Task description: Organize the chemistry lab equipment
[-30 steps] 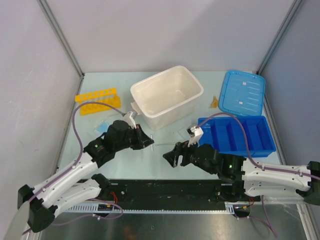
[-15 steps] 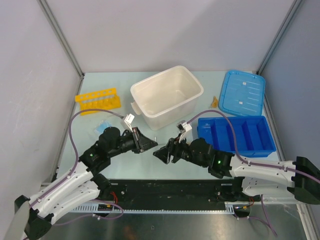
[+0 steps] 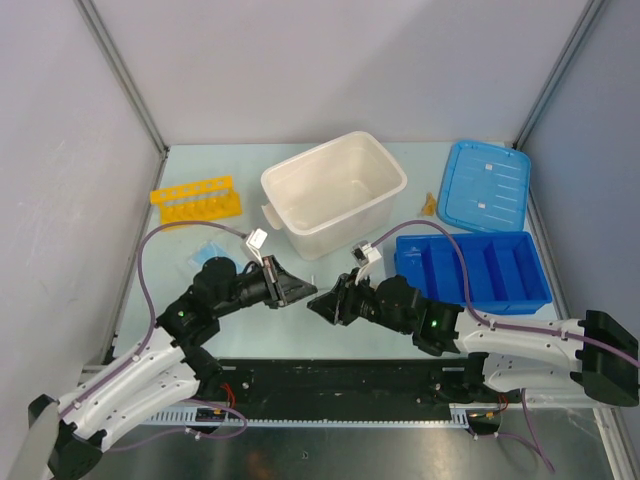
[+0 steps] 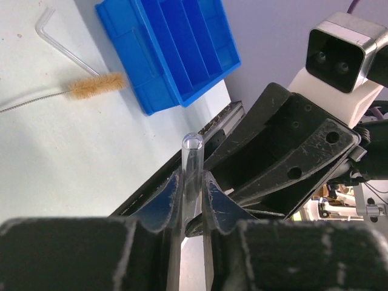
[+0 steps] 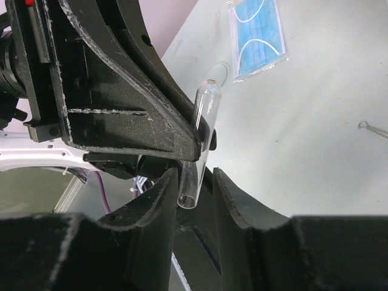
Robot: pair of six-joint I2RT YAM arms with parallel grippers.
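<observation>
Left gripper (image 4: 193, 193) pinches 1 short clear tube (image 4: 192, 159) tight, 6 o'clock of the white plastic tub (image 3: 335, 190); right gripper (image 5: 194, 179) straddles its open end, fingers narrowly parted.

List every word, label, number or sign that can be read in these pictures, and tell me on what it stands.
No text can be read in any view.
Blue lid: two small white stickers, print too small to read.
White tub, blue divided tray, yellow rack: no marking seen.
</observation>
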